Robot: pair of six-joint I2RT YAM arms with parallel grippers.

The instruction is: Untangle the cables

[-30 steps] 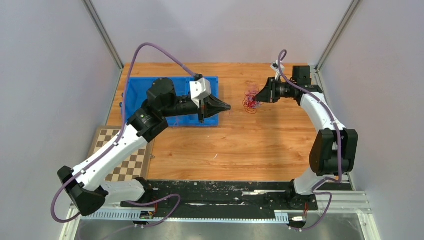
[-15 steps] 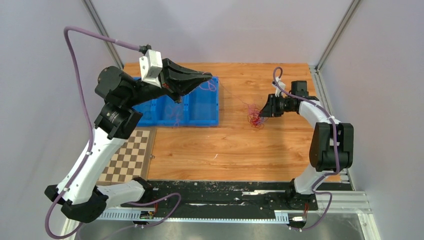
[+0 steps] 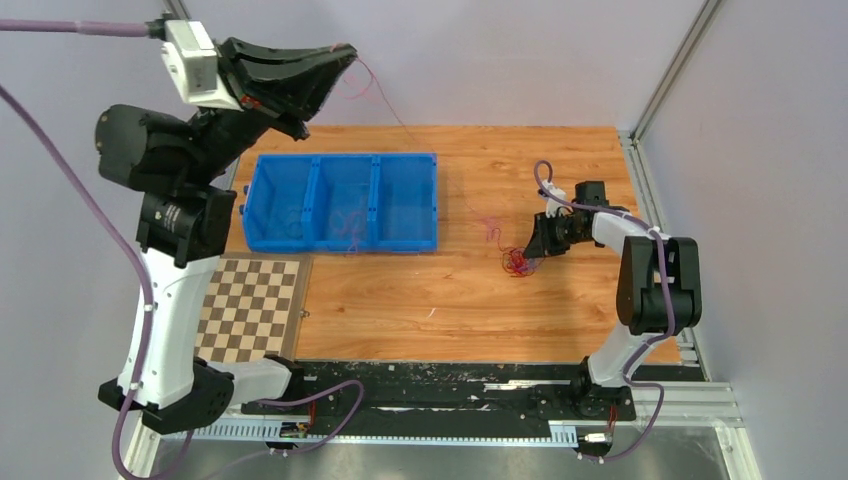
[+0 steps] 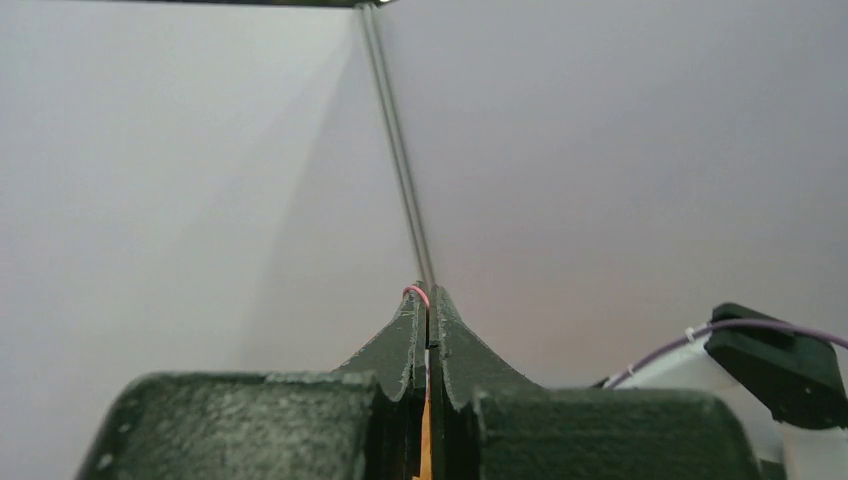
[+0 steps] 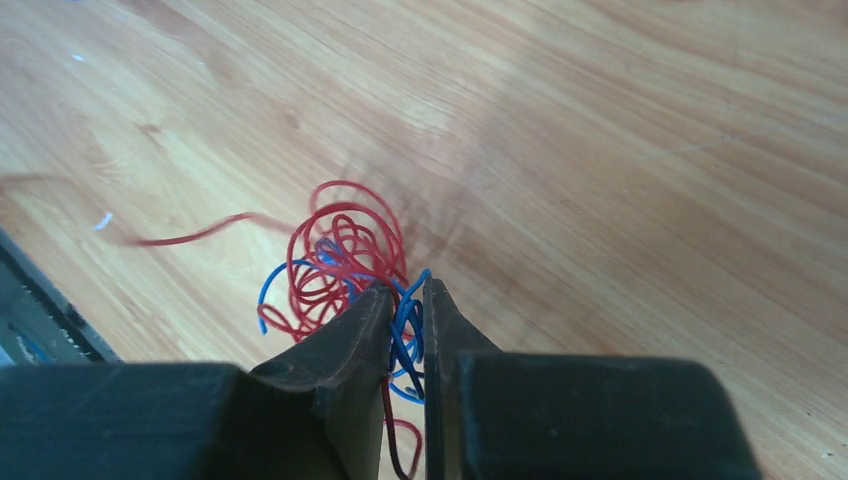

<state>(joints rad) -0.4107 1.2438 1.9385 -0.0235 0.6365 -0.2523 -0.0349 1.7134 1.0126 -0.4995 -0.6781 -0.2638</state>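
Observation:
A tangle of thin red and blue cables (image 3: 516, 262) lies on the wooden table, right of centre. My right gripper (image 3: 531, 252) is closing on the tangle; in the right wrist view the blue and red loops (image 5: 345, 255) are between the jaws of that gripper (image 5: 407, 288). My left gripper (image 3: 345, 52) is raised high at the back left and is shut on a thin pink cable (image 3: 400, 118) that runs down to the tangle. The pink loop (image 4: 417, 291) shows at the tips of the left gripper (image 4: 428, 298).
A blue three-compartment bin (image 3: 255, 205) stands at the back left of the table with a few cable strands inside. A checkerboard (image 3: 250, 310) lies in front of it. Grey walls enclose the table on three sides.
My left gripper has swung up and left, from well above the table to higher still, drawing the pink cable out. My right gripper has moved down towards the table.

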